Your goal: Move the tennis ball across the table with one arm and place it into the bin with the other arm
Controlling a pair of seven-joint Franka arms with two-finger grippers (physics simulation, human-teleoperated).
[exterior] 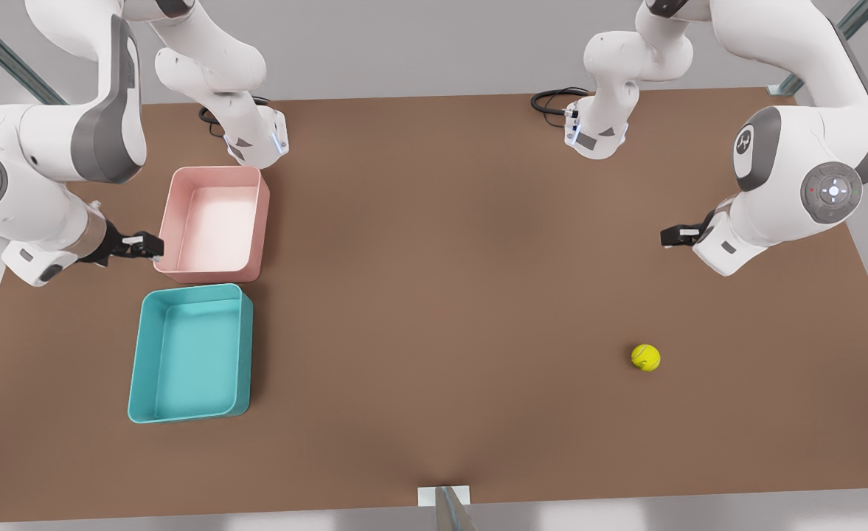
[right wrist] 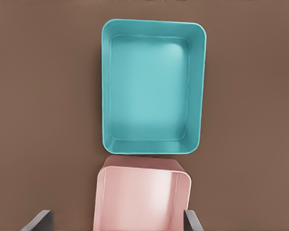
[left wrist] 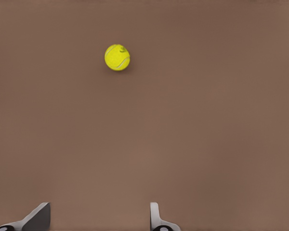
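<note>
We note small fuzzy yellow-green tennis ball [exterior: 645,358] resting on large matte brown table [exterior: 434,295], front view's right, near side, alone. Left gripper [exterior: 671,236] hovers farther back above table, well apart from ball; fingers [left wrist: 38,219] spread, grasping nothing. Right gripper [exterior: 150,245] on front view's left, just beside pink rectangular tray [exterior: 216,223]; fingers [right wrist: 38,220] released wide. Teal rectangular tray [exterior: 192,352] sits just nearer than pink one.

Plain pale grey floor [exterior: 419,44] surrounds the scene, evenly lit. Teal metal struts [exterior: 6,55] angle in at ten and two o'clock; another strut [exterior: 452,512] pokes up at six.
</note>
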